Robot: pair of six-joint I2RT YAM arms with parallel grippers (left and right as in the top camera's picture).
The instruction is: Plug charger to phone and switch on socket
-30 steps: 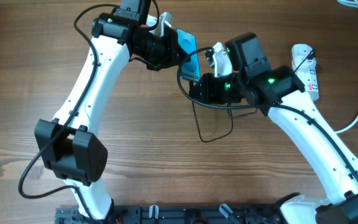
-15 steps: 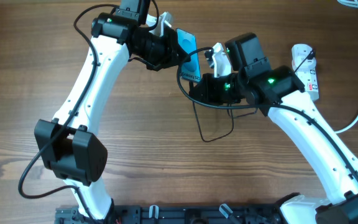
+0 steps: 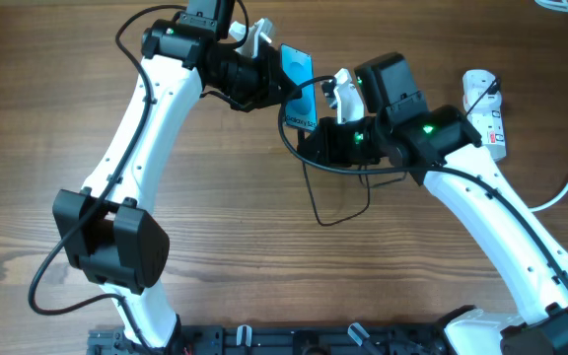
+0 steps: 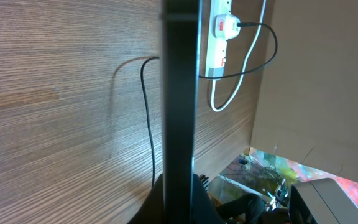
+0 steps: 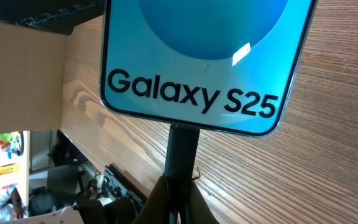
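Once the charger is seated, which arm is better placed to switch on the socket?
Right. The socket lies close beside the right arm; the left end effector is farther off and grips the phone. The right end effector would first have to release the charger.

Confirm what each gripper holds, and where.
Left gripper: phone, pinched by one edge. Right gripper: charger connector, held by its base, tip at the phone's text end.
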